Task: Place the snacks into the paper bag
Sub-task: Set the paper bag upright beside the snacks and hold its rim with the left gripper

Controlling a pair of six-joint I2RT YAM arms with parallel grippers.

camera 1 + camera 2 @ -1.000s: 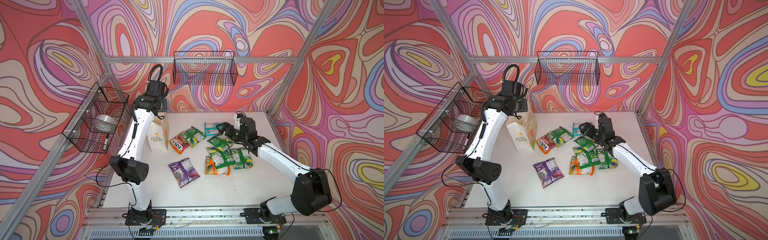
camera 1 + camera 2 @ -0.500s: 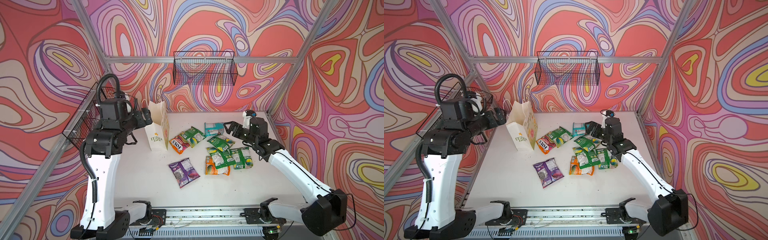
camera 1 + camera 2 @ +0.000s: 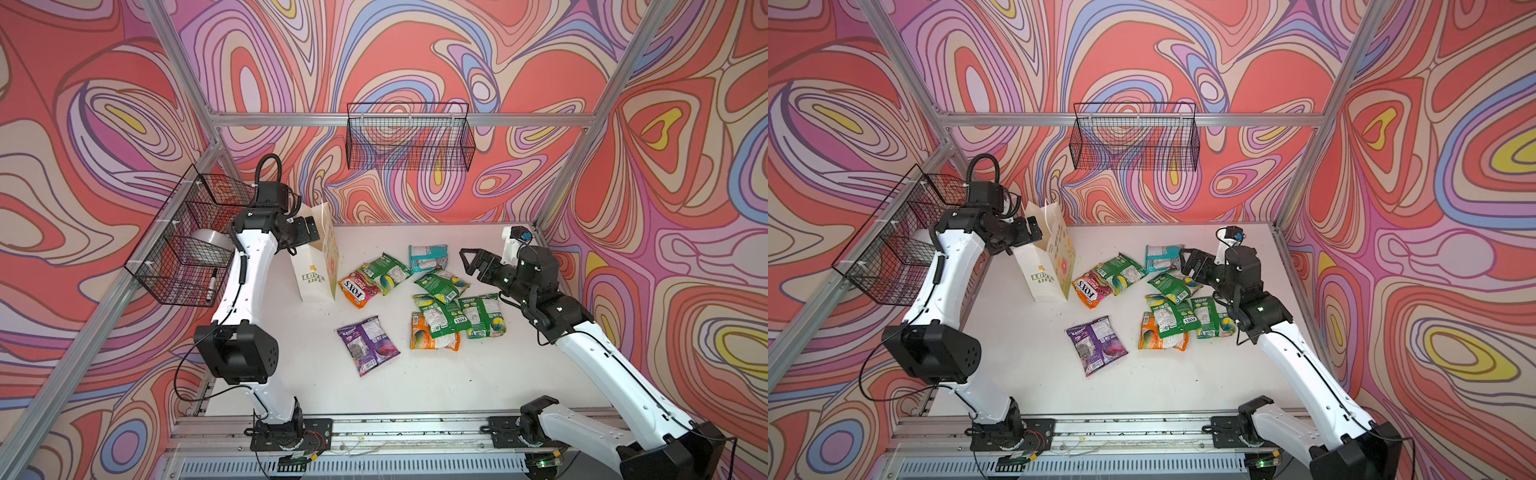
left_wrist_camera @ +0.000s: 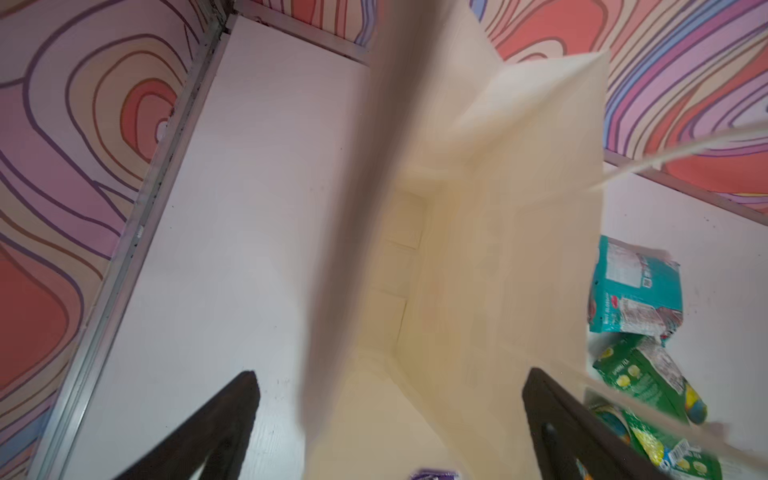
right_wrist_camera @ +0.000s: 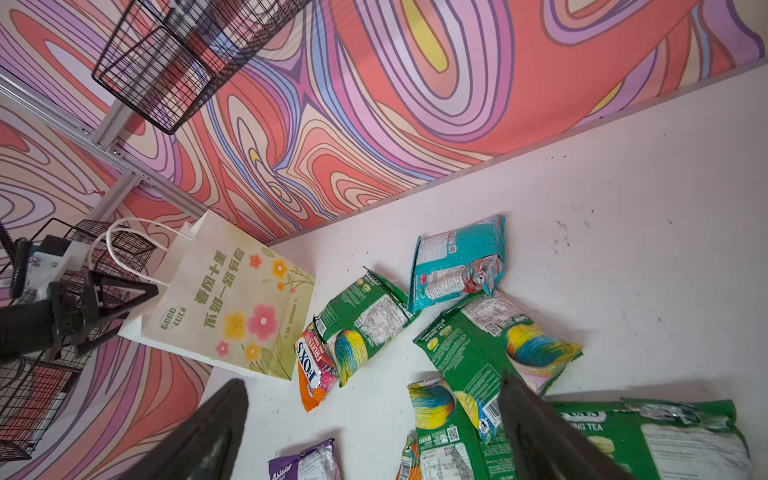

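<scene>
Swirl-patterned walls [image 3: 415, 50] ring the white tabletop [image 3: 415, 386], where we have the left gripper [image 3: 307, 229] spread at the mouth of the paper bag [image 3: 318, 272] left of centre and the right gripper [image 3: 468, 262] spread near the snacks [image 3: 440, 316] scattered mid-frame, so we should pinch the uncovered teal packet [image 3: 428, 257] squarely.

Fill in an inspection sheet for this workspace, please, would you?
Surface: white table, few dark specks.
Job's things: bag upright, back left, nothing seen inside; eight snacks on table beside it, purple one apart.
Clutter: roll and pen in side basket.
Grippers: left gripper open at bag's rim; right gripper open above snacks, holding nothing.
Cables: black loop above left wrist, loose wire by left base.
Surroundings: patterned walls, metal frame, back basket.
</scene>
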